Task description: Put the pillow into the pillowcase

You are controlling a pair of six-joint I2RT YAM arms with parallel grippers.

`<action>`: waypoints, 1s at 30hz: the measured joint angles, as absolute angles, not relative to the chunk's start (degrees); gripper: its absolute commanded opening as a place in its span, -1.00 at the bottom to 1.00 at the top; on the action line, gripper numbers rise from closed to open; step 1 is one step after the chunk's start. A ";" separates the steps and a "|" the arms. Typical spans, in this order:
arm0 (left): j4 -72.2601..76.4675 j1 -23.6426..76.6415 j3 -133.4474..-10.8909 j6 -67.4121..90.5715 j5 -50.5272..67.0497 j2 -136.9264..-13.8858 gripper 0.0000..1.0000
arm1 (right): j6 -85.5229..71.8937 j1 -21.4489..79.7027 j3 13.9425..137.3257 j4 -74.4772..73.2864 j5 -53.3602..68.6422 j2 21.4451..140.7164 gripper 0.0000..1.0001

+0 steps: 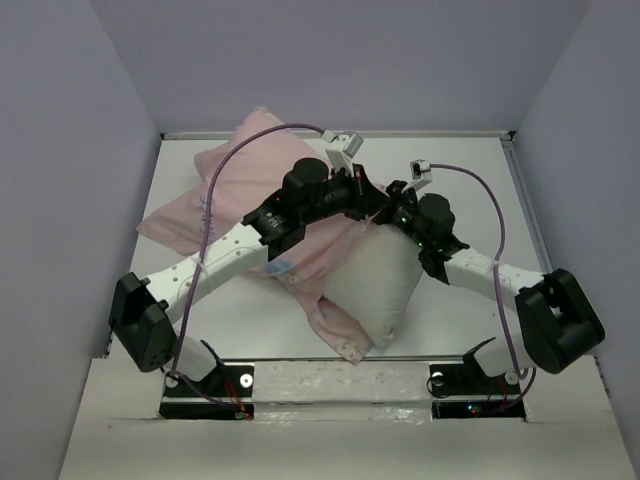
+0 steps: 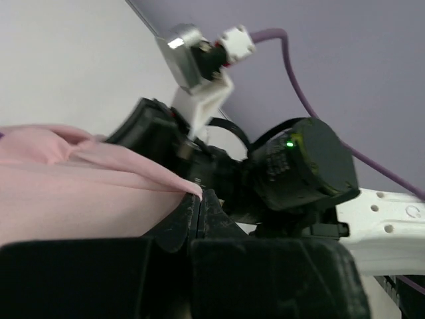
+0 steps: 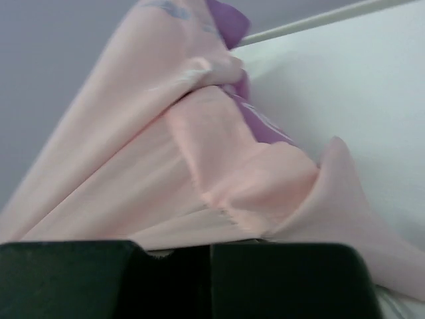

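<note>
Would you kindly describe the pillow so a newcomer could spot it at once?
Start at the middle of the white table. The pillow is the plump white bulge toward the near edge. Its neighbour, the pillowcase, is thin and pink.

Pillow on near-right end of pillowcase

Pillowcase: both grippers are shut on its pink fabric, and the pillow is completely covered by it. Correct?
Not quite. The left gripper and the right gripper are both shut on the pillowcase. But the pillow is not completely covered. The top view shows its white end bare, sticking out toward the arm bases.
</note>
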State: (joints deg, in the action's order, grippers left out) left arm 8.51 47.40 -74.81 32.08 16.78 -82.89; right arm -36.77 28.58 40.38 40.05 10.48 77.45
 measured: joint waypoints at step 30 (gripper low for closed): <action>-8.58 53.74 -26.00 47.77 -23.57 -43.40 0.68 | -28.84 28.14 46.83 -3.07 -6.96 54.89 0.18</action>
State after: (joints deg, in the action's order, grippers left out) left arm -8.58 53.74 -26.00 47.77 -23.57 -43.40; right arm -28.84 28.14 46.83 -3.07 -6.96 54.89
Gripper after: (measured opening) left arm 0.840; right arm 0.661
